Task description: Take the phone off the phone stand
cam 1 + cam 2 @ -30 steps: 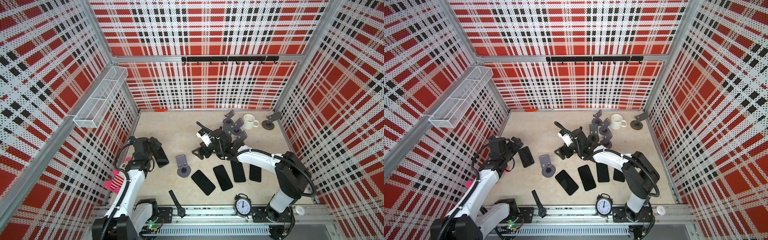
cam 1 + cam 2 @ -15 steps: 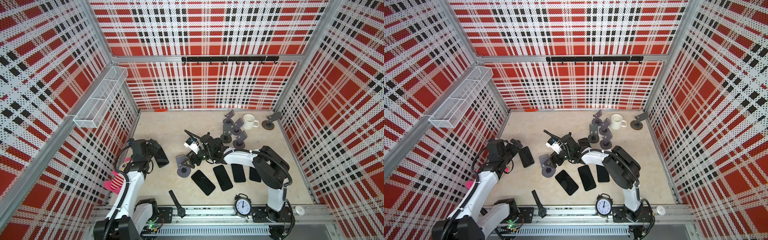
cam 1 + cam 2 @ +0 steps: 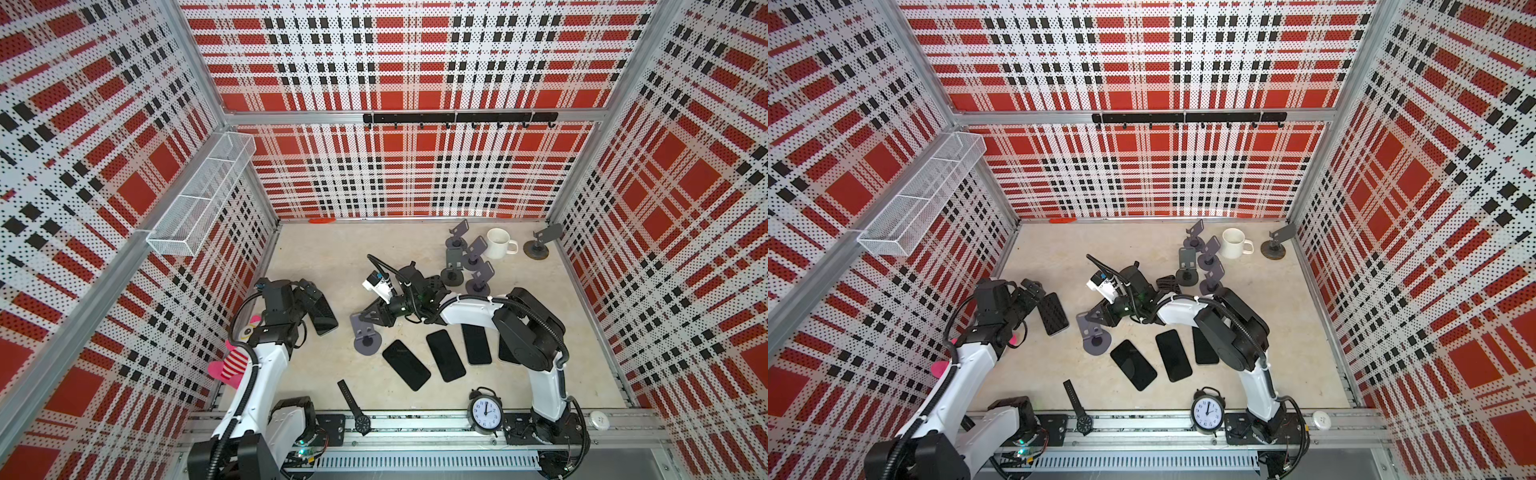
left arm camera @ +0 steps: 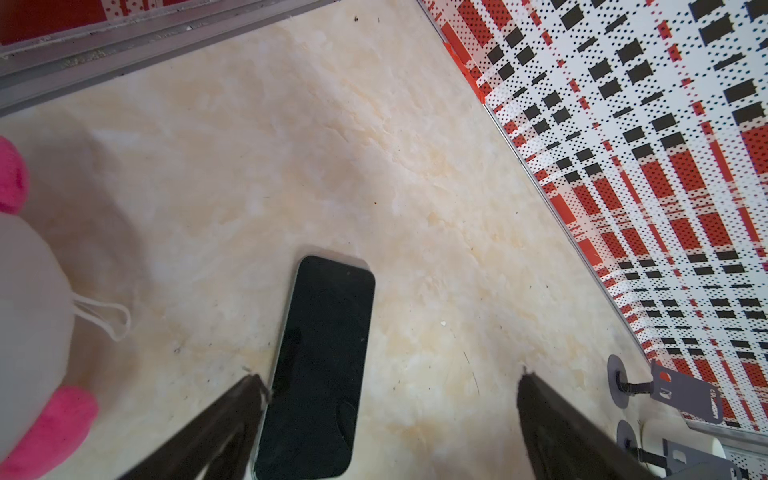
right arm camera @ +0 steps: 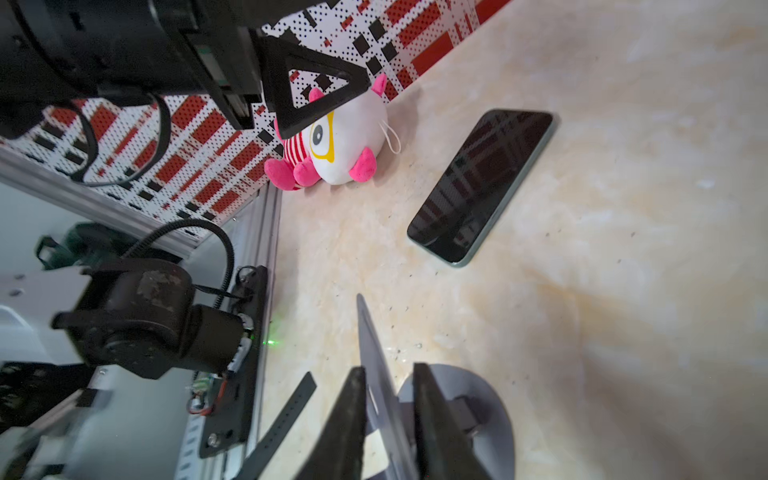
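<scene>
A black phone (image 3: 322, 311) (image 3: 1054, 313) lies flat, screen up, on the beige table near the left wall. My left gripper (image 3: 309, 291) (image 4: 390, 376) hovers open just over its near end, one finger (image 4: 232, 411) beside the phone (image 4: 324, 365). A grey phone stand (image 3: 365, 332) (image 3: 1094, 332) with a round base stands right of it, its plate bare. My right gripper (image 3: 368, 318) (image 5: 388, 368) reaches across the middle and is shut on the stand's upright plate (image 5: 374, 374). The same phone (image 5: 482, 185) shows beyond it in the right wrist view.
Several black phones (image 3: 446, 355) lie flat under the right arm. Several more grey stands (image 3: 465, 266) and a white mug (image 3: 498, 243) are at the back right. An alarm clock (image 3: 484, 411) and wristwatch (image 3: 353, 401) sit at the front rail. A pink plush toy (image 5: 336, 141) is by the left wall.
My right gripper swept left from the table's middle to the grey stand and closed on its plate. The left arm and the phone under it stayed put.
</scene>
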Available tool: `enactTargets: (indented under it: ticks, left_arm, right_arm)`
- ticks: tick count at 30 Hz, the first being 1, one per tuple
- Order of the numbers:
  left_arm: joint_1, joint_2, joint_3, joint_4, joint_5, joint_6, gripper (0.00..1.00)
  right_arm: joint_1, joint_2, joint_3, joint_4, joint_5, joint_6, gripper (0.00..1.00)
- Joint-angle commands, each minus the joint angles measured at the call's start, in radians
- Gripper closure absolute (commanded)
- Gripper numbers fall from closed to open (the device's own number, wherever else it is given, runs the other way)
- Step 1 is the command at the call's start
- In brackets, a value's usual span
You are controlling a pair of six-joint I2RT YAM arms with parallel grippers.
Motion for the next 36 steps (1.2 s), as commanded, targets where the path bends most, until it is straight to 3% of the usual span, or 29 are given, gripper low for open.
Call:
enactTargets:
  ticks: [1,9,12,16,20,28,36]
  left_arm:
    - [0.012,-0.02,-0.007,0.012,0.012,0.019,0.02]
    - [0.016,-0.023,0.002,0.012,0.031,0.016,0.02]
    - [0.014,-0.025,0.002,0.013,0.041,0.01,0.02]
    - [0.014,-0.021,0.001,0.014,0.065,0.001,0.02]
    - [0.014,-0.026,-0.009,0.023,0.08,-0.016,0.02]
    - [0.007,-0.057,-0.049,0.059,0.13,-0.049,0.02]
    - [-0.027,-0.087,-0.079,0.086,0.114,-0.079,0.02]
  right_arm:
    - [0.006,-0.004,0.013,0.023,0.014,0.0,0.95]
    - [-0.045,-0.058,-0.033,0.15,0.021,0.118,0.99]
    - [-0.113,-0.092,-0.039,0.133,0.125,0.133,0.99]
    - [-0.207,-0.121,-0.017,0.022,0.387,0.124,1.0]
    - [-0.284,-0.119,0.002,0.043,0.51,0.137,0.99]
    - [-0.381,0.014,0.16,0.072,0.639,0.133,1.0]
    - [-0.411,0.115,0.252,0.071,0.74,0.113,1.0]
